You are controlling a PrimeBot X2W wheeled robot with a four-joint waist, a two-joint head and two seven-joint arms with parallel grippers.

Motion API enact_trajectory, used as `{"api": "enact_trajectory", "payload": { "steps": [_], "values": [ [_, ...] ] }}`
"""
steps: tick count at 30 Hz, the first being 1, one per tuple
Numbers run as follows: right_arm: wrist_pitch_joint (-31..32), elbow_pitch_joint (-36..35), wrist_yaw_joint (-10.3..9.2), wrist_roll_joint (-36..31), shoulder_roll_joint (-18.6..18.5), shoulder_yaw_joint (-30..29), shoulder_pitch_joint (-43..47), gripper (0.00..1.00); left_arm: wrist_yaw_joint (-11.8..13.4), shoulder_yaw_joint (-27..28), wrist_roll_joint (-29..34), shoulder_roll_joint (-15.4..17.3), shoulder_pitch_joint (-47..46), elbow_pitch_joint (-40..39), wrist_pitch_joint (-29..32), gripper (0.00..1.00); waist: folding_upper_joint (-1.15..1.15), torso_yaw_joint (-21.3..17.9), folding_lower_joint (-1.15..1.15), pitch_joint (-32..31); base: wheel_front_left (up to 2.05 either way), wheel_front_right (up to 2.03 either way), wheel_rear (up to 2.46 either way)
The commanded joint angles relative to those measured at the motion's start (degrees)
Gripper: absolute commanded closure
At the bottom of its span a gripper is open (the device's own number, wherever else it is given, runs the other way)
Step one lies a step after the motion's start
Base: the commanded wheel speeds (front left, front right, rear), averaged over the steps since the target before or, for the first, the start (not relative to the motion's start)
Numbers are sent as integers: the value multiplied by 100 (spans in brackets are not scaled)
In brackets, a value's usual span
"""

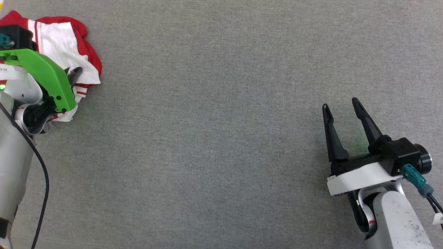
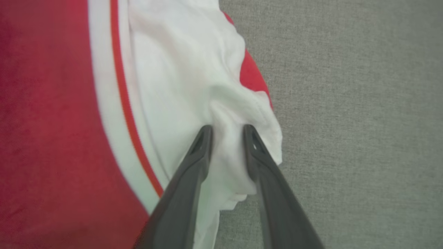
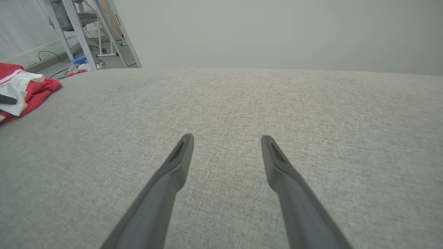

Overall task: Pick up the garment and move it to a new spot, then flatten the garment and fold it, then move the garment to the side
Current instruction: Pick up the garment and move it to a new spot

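- Around: a green bracket (image 1: 45,72) on the left wrist covers part of the garment (image 1: 65,45) in the head view. A black cable (image 1: 43,180) hangs along the left forearm at 8 o'clock. Nothing lies between the two arms.
- Surface: a grey woven cloth tabletop (image 1: 221,138), flat and even.
- Room: in the right wrist view, white metal frame legs (image 3: 79,31) stand at 11 o'clock past the table edge, with a pale wall (image 3: 277,31) across the top.
- Garment: crumpled in a heap at 10 o'clock in the head view, red body and white sleeve with striped trim. It lies at 9 o'clock in the right wrist view (image 3: 31,90).
- Left gripper (image 2: 226,129): fingers drawn close on a fold of white sleeve, both touching it, with the cloth puckered between them. The fold is near the garment's edge, beside bare tabletop.
- Right gripper (image 1: 341,103): at 4 o'clock, well apart from the garment. Its fingers are spread wide above the tabletop, holding nothing.
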Motion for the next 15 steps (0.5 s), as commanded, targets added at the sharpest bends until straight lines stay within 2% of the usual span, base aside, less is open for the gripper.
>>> {"api": "enact_trajectory", "payload": {
  "steps": [1,9,15],
  "values": [
    [-28,28,-5,18,12,-13,-82,0,-18,-41,-95,22,-84,20,-105,100,0,32,-1,-51,0,0,0],
    [-28,128,-5,71,20,-8,78,0,-18,-245,-46,145,-131,-255,-1074,100,0,135,-1,-676,0,0,0],
    [-28,182,-5,197,25,-177,390,0,-18,-547,-9,210,-21,-864,-1464,100,0,193,-1,-1443,0,0,0]
  ]
}}
